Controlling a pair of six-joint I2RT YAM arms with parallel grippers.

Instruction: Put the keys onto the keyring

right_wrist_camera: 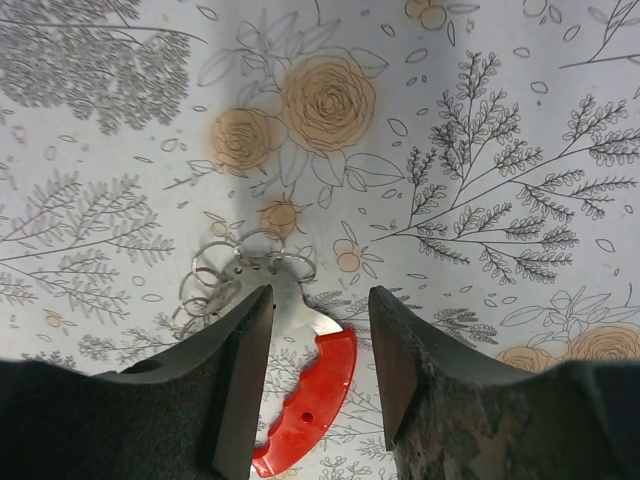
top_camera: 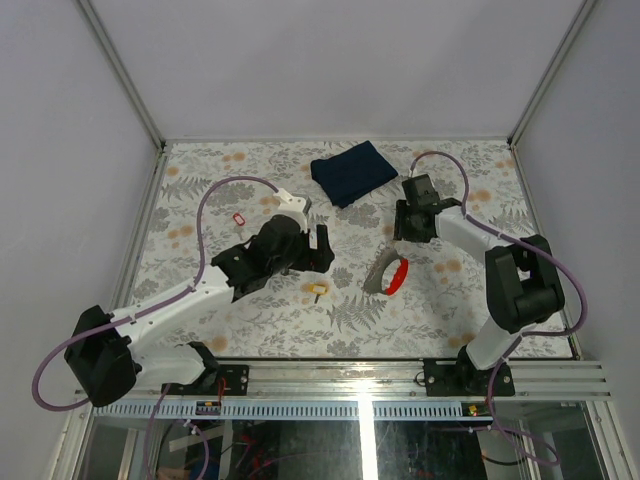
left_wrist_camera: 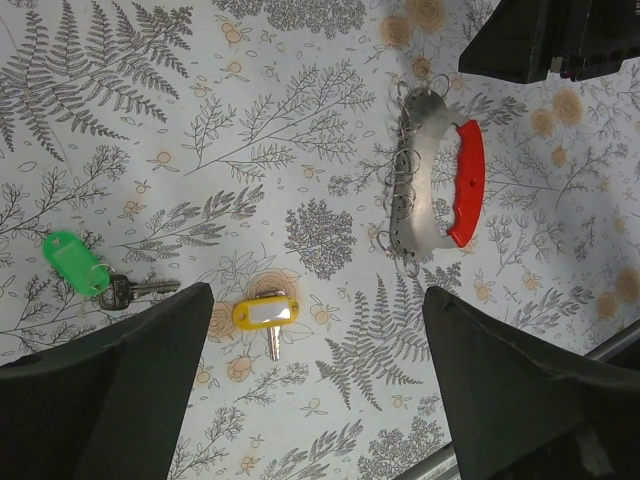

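Keyring pick-up is in hand: the left gripper [left_wrist_camera: 315, 295] hangs wide open and empty over the yellow key [left_wrist_camera: 265, 313] (green key [left_wrist_camera: 80, 265] nearby), the right gripper [right_wrist_camera: 320, 292], jaws parted and apparently empty, hovers over the flat-lying keyring [left_wrist_camera: 435, 175], so next the right must descend and pinch the keyring.

Green-headed key [left_wrist_camera: 80, 266] and yellow-headed key [left_wrist_camera: 266, 314] are lying flat at lower left; red-handled grey keyring [left_wrist_camera: 428, 165] is lying flat at upper right.
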